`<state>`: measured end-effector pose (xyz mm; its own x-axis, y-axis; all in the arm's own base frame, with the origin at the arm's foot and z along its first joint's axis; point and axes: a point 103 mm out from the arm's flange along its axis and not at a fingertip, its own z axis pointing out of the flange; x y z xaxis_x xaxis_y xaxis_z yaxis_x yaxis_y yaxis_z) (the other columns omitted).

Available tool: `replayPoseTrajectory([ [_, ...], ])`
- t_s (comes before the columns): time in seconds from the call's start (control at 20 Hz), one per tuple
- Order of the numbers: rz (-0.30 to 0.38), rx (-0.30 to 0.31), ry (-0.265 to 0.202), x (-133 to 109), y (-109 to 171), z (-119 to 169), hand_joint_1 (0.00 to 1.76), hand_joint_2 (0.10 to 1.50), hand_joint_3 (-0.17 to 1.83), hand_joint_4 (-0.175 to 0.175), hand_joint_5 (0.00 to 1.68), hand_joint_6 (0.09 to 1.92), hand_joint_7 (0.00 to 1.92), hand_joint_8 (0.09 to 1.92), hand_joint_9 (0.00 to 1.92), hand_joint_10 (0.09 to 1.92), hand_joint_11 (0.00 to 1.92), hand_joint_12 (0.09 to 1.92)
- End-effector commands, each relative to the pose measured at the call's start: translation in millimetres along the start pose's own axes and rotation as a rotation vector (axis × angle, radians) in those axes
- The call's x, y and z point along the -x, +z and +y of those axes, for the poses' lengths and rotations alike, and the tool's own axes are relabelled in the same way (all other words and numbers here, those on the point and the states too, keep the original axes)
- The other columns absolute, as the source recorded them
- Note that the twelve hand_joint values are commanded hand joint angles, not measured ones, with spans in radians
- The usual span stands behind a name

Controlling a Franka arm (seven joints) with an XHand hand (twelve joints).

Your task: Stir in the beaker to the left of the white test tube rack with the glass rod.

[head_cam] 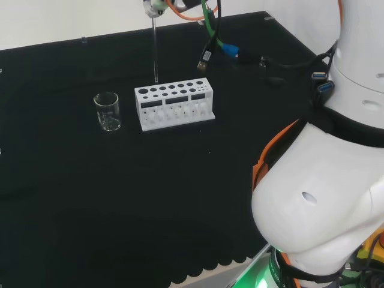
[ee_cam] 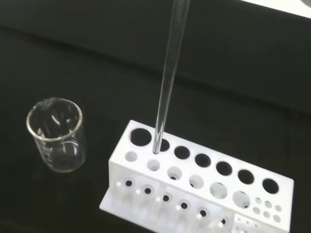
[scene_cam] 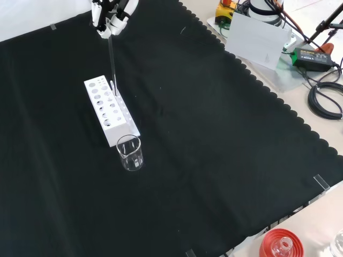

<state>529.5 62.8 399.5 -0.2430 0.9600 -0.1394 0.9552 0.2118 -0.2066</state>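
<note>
Where the black cloth (scene_cam: 225, 160) lies nearest in the front view, a red ribbed ring (scene_cam: 280, 243) sits at the bench's lower edge. Farther up the cloth, the clear beaker (scene_cam: 129, 153) stands upright just beside the near end of the white test tube rack (scene_cam: 110, 110); in the head view the beaker (head_cam: 108, 111) is to the rack's left (head_cam: 174, 105), apart from it. Beyond that, the glass rod (scene_cam: 112, 67) hangs upright, its lower tip over the rack's holes in the wrist view (ee_cam: 165, 92); whether it touches them I cannot tell. Farthest off, at the front view's top, the hand (scene_cam: 110, 16) has its fingers curled round the rod's upper end.
</note>
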Motion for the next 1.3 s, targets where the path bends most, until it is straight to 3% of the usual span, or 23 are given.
replayPoseTrajectory([
  [0.05,-0.01,0.001,-0.04,-13.0,-6.3,5.7,1.2,1.13,-0.17,-0.175,1.14,0.78,1.61,0.83,1.85,0.49,1.7,0.82],
  [0.5,-0.028,0.002,-0.1,-50.6,-18.6,26.0,1.2,1.12,-0.17,-0.175,1.14,0.78,1.61,0.83,1.85,0.48,1.7,0.82],
  [1.3,-0.043,0.016,-0.206,-94.4,-18.1,43.1,1.2,1.12,-0.17,-0.175,1.14,0.78,1.61,0.83,1.85,0.47,1.7,0.82],
])
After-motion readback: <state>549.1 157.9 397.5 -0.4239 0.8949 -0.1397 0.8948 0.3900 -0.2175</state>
